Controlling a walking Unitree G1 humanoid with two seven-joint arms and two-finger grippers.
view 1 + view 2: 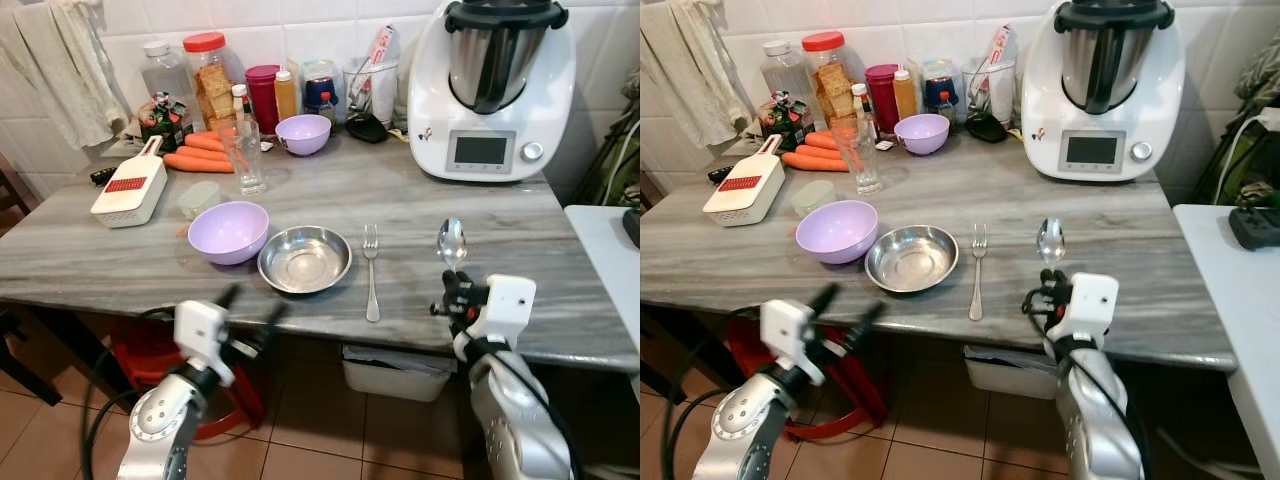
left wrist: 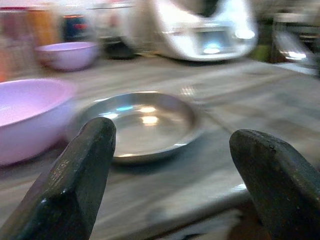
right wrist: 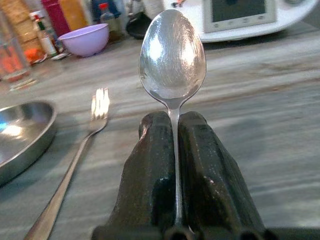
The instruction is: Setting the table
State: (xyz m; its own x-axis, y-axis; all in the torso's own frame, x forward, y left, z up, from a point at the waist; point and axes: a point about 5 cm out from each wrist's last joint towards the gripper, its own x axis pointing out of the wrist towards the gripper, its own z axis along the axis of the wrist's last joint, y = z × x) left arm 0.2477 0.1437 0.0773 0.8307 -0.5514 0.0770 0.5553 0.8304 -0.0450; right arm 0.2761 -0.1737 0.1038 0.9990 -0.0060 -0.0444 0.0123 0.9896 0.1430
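Observation:
A steel plate (image 1: 304, 259) lies near the front of the marble table (image 1: 560, 250), with a fork (image 1: 371, 272) just to its right. My right gripper (image 1: 452, 287) is shut on a spoon (image 1: 451, 241), holding it over the table to the right of the fork; the spoon's bowl (image 3: 172, 55) sticks out past the fingers (image 3: 152, 165). My left gripper (image 1: 250, 310) hangs open a little above the table's front edge, in front of the plate (image 2: 145, 122), with its fingers (image 2: 75, 185) spread wide. A lilac bowl (image 1: 228, 231) sits left of the plate.
At the back stand a white kitchen machine (image 1: 490, 90), a second lilac bowl (image 1: 303, 134), jars, bottles, carrots (image 1: 198, 155) and a glass (image 1: 245, 155). A white grater (image 1: 130, 190) lies at the left. A white side table (image 1: 610, 260) stands to the right.

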